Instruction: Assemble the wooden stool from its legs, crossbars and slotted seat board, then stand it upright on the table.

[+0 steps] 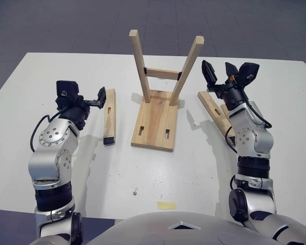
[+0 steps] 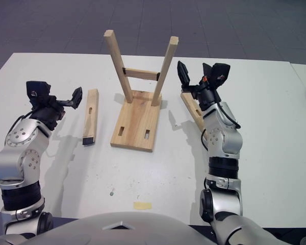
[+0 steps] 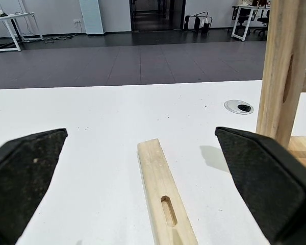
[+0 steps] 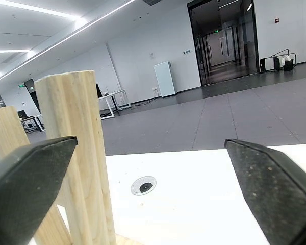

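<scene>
Seat board (image 1: 155, 125): flat on the table (image 1: 275, 102), near slots unfilled.
Upright legs (image 1: 140, 66): two, joined by crossbar (image 1: 162, 74), standing in far slots.
Loose leg (image 1: 109, 116): lying just left of board.
Left tool (image 3: 141, 133): wide open, empty, lined up on loose leg.
Right tool (image 1: 228, 71): wide open, empty, beside the right upright leg.
Handling: likely best gripped mid-length across narrow faces, mortise kept uncovered.

Loose leg (image 1: 109, 116) left of board (image 1: 154, 127), other leg (image 1: 210, 107) right.

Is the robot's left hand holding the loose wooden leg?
No, the left hand is open, and the loose leg lies flat on the table close by, with nothing gripping it.
</scene>
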{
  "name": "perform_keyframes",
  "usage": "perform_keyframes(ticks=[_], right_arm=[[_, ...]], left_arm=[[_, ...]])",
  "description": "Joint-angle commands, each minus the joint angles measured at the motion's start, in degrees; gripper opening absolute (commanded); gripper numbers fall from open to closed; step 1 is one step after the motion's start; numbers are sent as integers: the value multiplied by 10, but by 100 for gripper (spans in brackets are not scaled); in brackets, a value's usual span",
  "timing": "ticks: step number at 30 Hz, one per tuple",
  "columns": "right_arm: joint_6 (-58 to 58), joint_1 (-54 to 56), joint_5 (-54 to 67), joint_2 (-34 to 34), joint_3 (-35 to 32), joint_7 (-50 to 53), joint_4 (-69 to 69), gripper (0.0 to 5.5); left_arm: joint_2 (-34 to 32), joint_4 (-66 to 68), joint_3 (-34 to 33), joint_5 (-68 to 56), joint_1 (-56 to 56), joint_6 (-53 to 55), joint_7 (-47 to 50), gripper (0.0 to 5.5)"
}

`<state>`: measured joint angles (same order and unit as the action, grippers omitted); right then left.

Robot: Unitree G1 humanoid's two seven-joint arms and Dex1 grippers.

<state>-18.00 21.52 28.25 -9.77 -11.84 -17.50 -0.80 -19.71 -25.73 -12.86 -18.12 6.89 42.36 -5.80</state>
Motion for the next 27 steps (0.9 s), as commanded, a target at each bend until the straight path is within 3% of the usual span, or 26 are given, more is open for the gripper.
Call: perform_keyframes(ticks=[1,17,22,27], right_arm=[[3,-10,-9,3,8,2,16,539],[19,-26,-31,-5,-8,26,26,539],[32,-8,-28,-14,-39,38,9,539],[3,-12,-45,-105,-64,-3,-57,539]], left_arm=[[-4,-6,3,4,-13,31,1,540],[41,42,41,16,-1,87,30,540],[39,63,57,30,0,90,28,540],[39,67,61,32,12,79,18,540]])
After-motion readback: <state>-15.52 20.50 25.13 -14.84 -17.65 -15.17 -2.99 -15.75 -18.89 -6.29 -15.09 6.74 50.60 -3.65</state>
